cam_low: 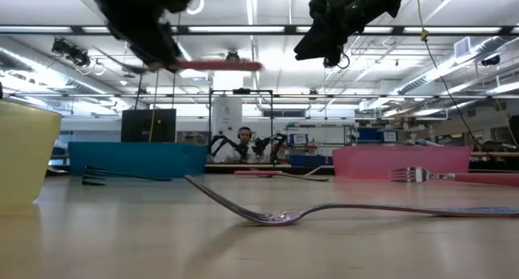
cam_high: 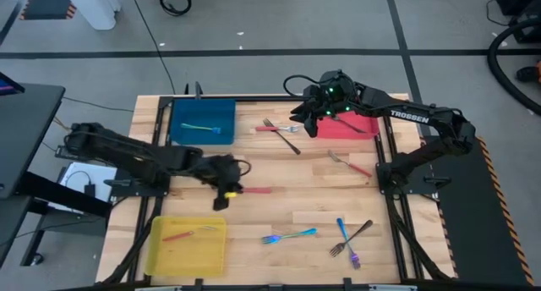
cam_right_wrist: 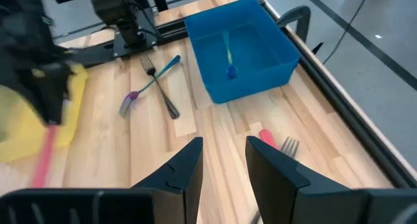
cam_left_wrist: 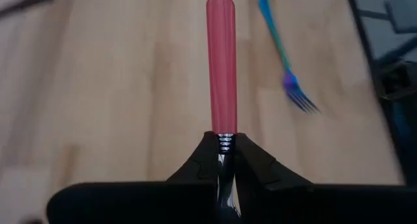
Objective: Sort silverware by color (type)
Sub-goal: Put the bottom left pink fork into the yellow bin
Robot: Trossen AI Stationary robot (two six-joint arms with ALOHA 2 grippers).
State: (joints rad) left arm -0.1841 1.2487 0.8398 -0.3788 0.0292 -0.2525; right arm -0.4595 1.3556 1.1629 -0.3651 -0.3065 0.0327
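Observation:
My left gripper hovers over the table's middle, shut on a red-handled utensil. Its handle points toward the table's right and its head sticks out to the left. My right gripper hangs open and empty above the far side, beside the red tray. On the wood lie red-handled forks, a dark fork, an iridescent fork, and an iridescent fork crossed with a dark one. One iridescent fork lies in the blue tray, one red-handled fork in the yellow tray. My left gripper pinches the utensil between its two fingers on the silver neck, right below the red handle. The fingers lie along the utensil, whose head sticks out behind them. The handle sticks out level beyond the fingertips, lifted clear of the table.
The blue tray sits at the far left, the yellow tray at the near left, the red tray at the far right with something dark in it. Black frame rails edge the table. Bare wood lies between the trays.

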